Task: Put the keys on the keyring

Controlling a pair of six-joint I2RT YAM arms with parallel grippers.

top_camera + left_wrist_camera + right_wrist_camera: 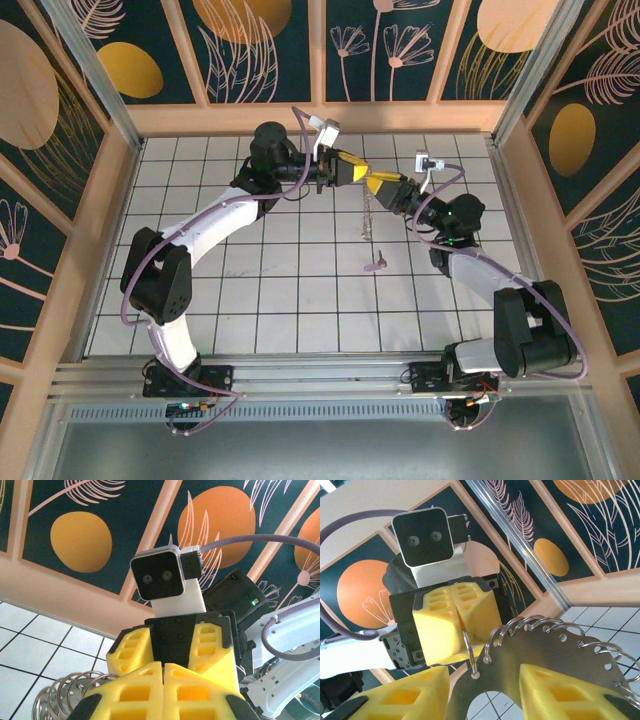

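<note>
The keyring (pixel 545 650) (pixel 369 215) is a flat grey metal plate with a row of holes carrying several wire rings. It hangs between the two grippers, and its rings (pixel 65 692) show low in the left wrist view. My left gripper (pixel 352 172) (pixel 163 667) is shut on one wire ring (pixel 466 640) that passes through an end hole of the plate. My right gripper (pixel 378 183) (pixel 482 672) faces it, jaws apart, with the plate spanning between its yellow fingers (pixel 560 690). A small mauve key (pixel 376 264) lies on the tiled floor below, free of both grippers.
White tiled floor (pixel 300 300) inside a walled cell with patterned panels (pixel 270 40). Both arms meet above the far middle of the floor. A metal rail (pixel 320 375) runs along the near edge at the arm bases.
</note>
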